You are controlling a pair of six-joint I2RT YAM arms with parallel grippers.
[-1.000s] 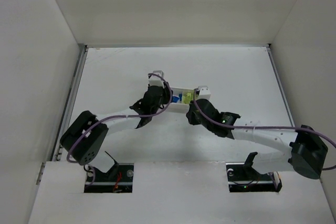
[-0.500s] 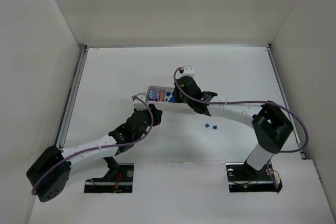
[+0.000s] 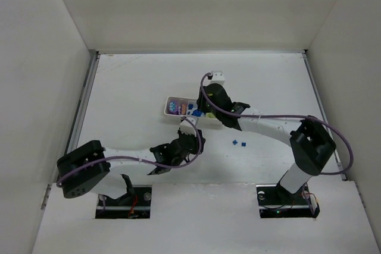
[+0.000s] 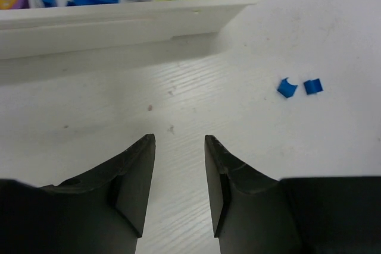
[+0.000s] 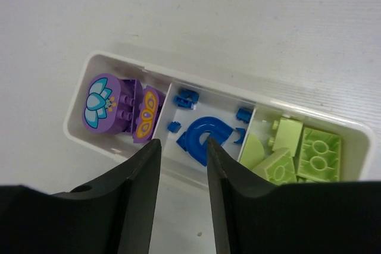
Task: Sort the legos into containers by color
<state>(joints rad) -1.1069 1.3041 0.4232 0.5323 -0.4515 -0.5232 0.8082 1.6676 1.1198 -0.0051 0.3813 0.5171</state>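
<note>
A white tray (image 5: 357,132) is seen lying on a white table (image 5: 238,22) and is divided into three compartments. Purple pieces (image 5: 104,104) are held at the view's left, blue pieces (image 5: 205,135) in the middle and yellow-green bricks (image 5: 318,153) at its right. The right gripper (image 5: 183,147) is shown with its jaws parted over the tray's near wall, at the middle compartment.

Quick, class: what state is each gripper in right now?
Left gripper: open, holding nothing.
Right gripper: open, holding nothing, over the tray.
</note>
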